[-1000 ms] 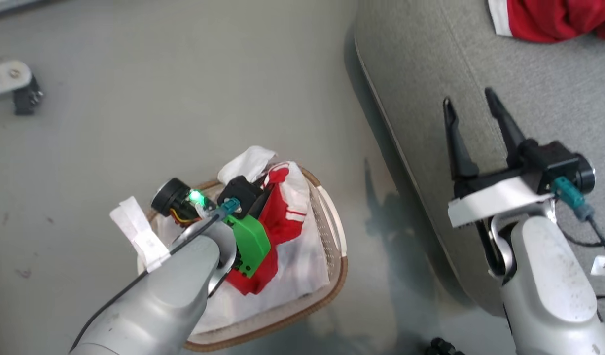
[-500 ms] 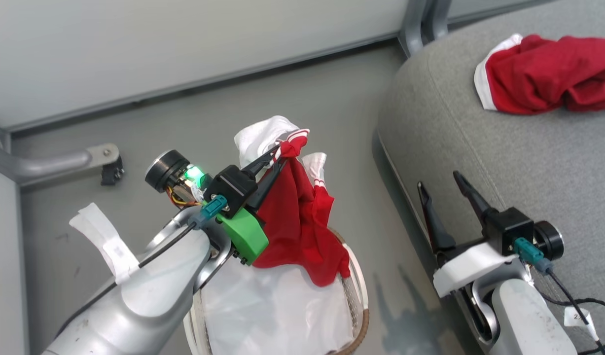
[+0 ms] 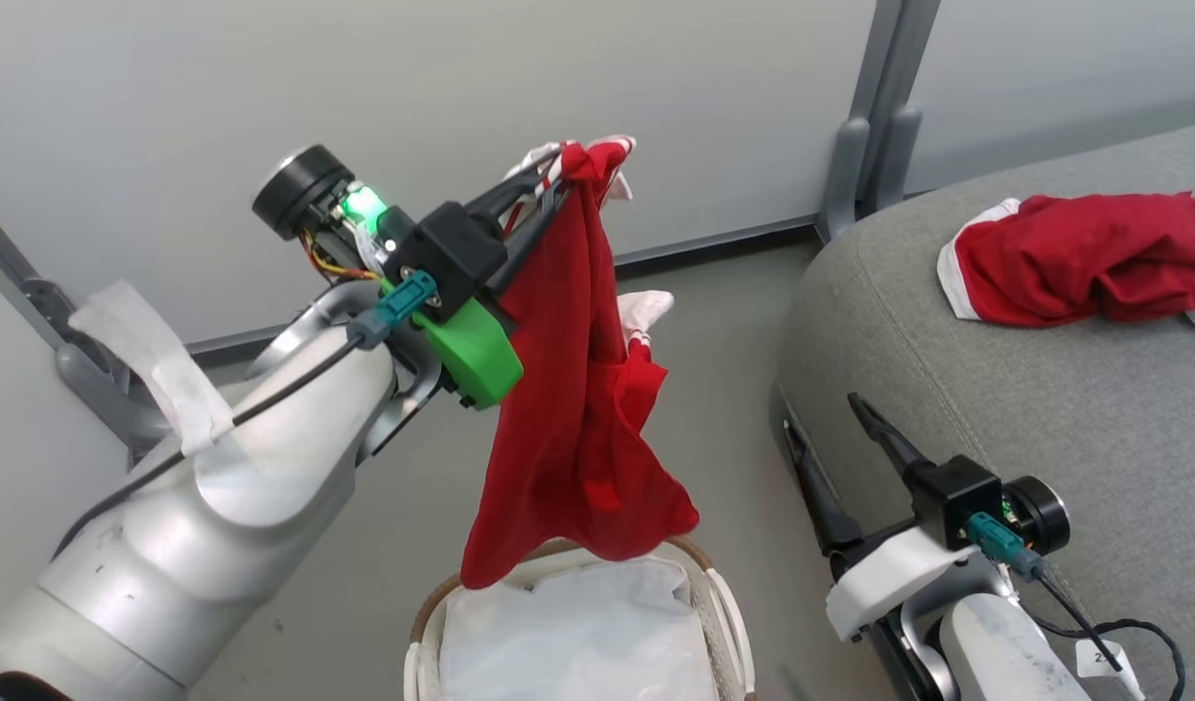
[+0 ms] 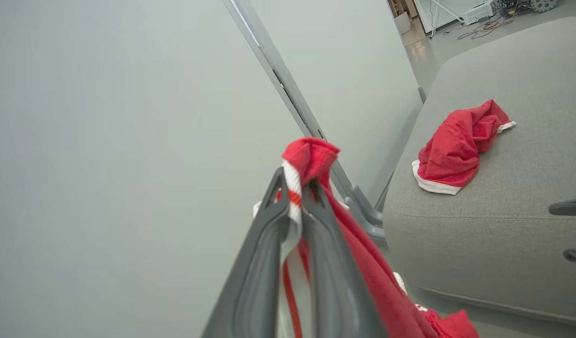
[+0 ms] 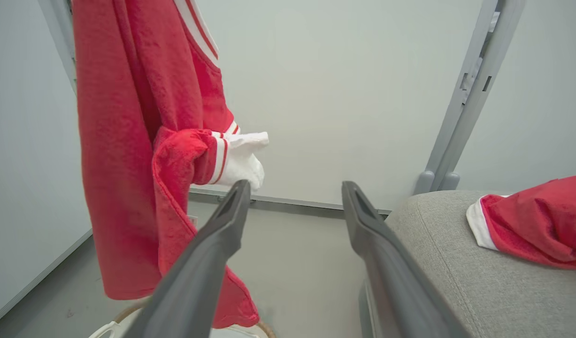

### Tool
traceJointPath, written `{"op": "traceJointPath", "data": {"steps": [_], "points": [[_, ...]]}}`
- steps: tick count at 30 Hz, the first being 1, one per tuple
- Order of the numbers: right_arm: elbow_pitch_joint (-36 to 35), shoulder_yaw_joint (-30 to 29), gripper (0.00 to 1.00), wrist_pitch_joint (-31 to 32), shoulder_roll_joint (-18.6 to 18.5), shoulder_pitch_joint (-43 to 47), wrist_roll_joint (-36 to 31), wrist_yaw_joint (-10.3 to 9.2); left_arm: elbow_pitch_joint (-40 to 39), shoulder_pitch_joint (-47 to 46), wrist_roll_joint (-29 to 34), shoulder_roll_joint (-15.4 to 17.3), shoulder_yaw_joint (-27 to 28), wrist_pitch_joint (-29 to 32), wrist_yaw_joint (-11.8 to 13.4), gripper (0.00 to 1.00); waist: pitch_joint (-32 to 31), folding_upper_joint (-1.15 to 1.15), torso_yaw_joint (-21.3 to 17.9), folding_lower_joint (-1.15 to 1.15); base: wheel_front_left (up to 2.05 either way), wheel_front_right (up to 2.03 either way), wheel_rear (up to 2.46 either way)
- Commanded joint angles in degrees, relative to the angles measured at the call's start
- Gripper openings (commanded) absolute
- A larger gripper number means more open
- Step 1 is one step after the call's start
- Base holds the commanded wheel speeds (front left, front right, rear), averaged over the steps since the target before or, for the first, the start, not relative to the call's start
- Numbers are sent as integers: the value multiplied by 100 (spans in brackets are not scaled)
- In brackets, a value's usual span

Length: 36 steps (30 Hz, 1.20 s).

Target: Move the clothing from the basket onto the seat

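The left gripper (image 3: 556, 170) pinches the red top (image 3: 568, 419), which dangles over the basket (image 3: 429, 611); the seat (image 3: 1045, 389) is off to the right, by the open, empty right gripper (image 3: 823, 417).

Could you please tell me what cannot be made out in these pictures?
- Basket: head view, bottom edge cuts off its near part; the liner hides what lies beneath.
- Held garment: head view, cannot tell whether its hem touches the basket rim.
- Garment on the seat: bunched up, cut by head view's right edge.
- Right tool: left wrist view, right edge cuts off all but two finger ends.
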Motion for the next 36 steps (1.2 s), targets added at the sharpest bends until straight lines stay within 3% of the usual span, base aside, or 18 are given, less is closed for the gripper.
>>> {"op": "traceJointPath", "data": {"steps": [1,15,29,30,31,32,33,36], "points": [[24,58,100,-26,-20,50,30,-6,-7,-153,-43,17,-3,-12,-14,0,-100,0,66,1,0,0,0],[358,1294,100,-27,-21,-290,462,-6,9,-641,-254,-234,-359,8,-13,0,-270,0,272,1,0,0,0],[1212,1722,100,-26,-21,-1139,648,-6,-331,-975,-406,-505,-707,-49,-13,0,-260,0,624,1,0,0,0],[1237,1733,73,-27,-21,-1198,658,-6,-352,-950,-438,-509,-720,-51,-13,0,-257,0,642,1,0,0,0],[1246,1734,38,-26,-21,-1256,679,-6,-372,-906,-468,-504,-737,-49,-13,0,-253,0,659,1,0,0,0],[1248,1728,24,-27,-20,-1288,687,-6,-387,-854,-493,-489,-742,-51,-13,0,-249,0,674,1,0,0,0],[1238,1720,0,-27,-20,-1311,675,-6,-398,-807,-524,-474,-742,-53,-12,0,-245,0,684,1,0,0,0],[1159,1628,0,-27,-21,-1361,616,-6,-412,-653,-639,-423,-706,-51,41,0,-228,0,706,1,0,0,0]]}}
